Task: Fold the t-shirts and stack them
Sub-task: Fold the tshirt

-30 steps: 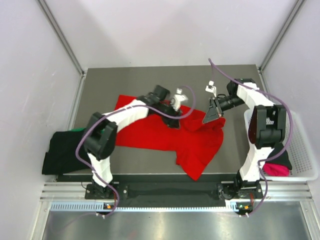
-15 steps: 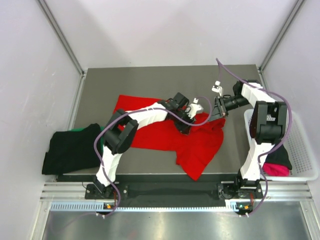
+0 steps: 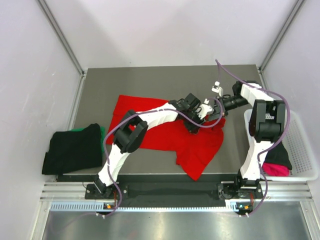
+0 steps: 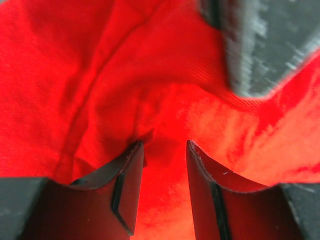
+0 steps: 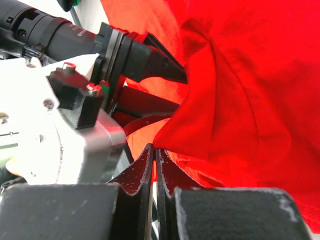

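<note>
— Well, start at the near edge: what lies there?

— Ribbed metal rail (image 3: 170, 202) under the two arm bases. Just beyond, at the near left corner of the table (image 3: 150, 80), a black t-shirt (image 3: 70, 152) sits as a soft squarish bundle, with a sliver of green t-shirt (image 3: 102, 132) peeking from its far right corner. At the near right, a white mesh plastic basket (image 3: 302, 150) stands just beside the table's right edge, a crumpled magenta-pink t-shirt (image 3: 274, 169) inside.

— And the red one?

— The red t-shirt (image 3: 197, 150) is spread across the middle of the table, flat and smooth on its left, rumpled into ridges on its right. Close up the weave shows fine ribbing.

— What are the pincers doing?

— The right gripper (image 5: 153, 148) is clenched on an edge of the red cloth, its dark fingers almost meeting with a thin red sliver between. The left gripper (image 4: 164, 145) is released: its two black fingers stand apart, tips pressed into a puckered fold. Both hang over the shirt's far right part.

— The surface and the room?

— The table is matte dark grey and rectangular. Pale, plain walls (image 3: 165, 30) close it in on the left, right and far sides, with slim metal posts (image 3: 62, 40) at the far corners.
</note>
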Motion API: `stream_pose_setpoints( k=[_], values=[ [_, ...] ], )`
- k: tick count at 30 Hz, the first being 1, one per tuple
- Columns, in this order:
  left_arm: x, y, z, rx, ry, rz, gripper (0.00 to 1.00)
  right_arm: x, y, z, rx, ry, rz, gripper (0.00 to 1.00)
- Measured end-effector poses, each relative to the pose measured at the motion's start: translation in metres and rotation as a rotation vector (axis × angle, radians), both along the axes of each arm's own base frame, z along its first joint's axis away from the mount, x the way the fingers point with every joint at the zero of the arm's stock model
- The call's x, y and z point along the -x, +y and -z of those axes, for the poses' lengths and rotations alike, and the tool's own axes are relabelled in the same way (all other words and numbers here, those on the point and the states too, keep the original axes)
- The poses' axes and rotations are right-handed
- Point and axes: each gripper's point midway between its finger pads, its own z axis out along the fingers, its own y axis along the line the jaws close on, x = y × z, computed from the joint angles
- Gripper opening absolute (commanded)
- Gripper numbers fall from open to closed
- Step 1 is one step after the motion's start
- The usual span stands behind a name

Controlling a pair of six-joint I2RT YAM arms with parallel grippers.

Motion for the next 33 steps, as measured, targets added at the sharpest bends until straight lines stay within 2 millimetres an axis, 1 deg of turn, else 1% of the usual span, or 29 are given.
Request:
stream_pose_setpoints(
  k=[3, 7, 11, 15, 24, 27, 28, 31, 32, 33],
  values=[
    [-0.006, -0.002, 0.002, -0.012, -0.012, -0.011, 0.45, -0.001, -0.001, 0.0, 0.001, -0.005, 0.004, 0.0],
    [-0.011, 0.0, 0.003, -0.035, -0.042, -0.027, 0.44, -0.002, -0.003, 0.001, 0.002, -0.007, 0.008, 0.0],
    [-0.015, 0.003, 0.005, -0.058, -0.072, -0.032, 0.39, -0.003, -0.005, 0.002, 0.003, -0.007, 0.01, 0.0],
    [-0.015, 0.008, 0.006, -0.068, -0.098, -0.032, 0.38, -0.003, -0.006, 0.002, 0.003, -0.009, 0.014, 0.0],
    [-0.012, 0.024, 0.007, -0.109, -0.131, -0.038, 0.39, -0.004, -0.009, 0.003, 0.002, -0.014, 0.018, 0.0],
    [-0.013, 0.026, 0.008, -0.119, -0.139, -0.042, 0.34, -0.004, -0.009, 0.003, 0.002, -0.015, 0.017, 0.0],
    [-0.014, 0.027, 0.008, -0.123, -0.144, -0.043, 0.26, -0.004, -0.009, 0.003, 0.002, -0.016, 0.018, 0.0],
    [-0.016, 0.029, 0.009, -0.132, -0.155, -0.043, 0.15, -0.005, -0.01, 0.003, 0.002, -0.014, 0.021, 0.0],
    [-0.016, 0.03, 0.009, -0.134, -0.158, -0.044, 0.04, -0.005, -0.01, 0.003, 0.002, -0.014, 0.022, 0.0],
    [-0.016, 0.03, 0.009, -0.136, -0.159, -0.046, 0.0, -0.005, -0.011, 0.003, 0.001, -0.013, 0.023, 0.0]
  ],
)
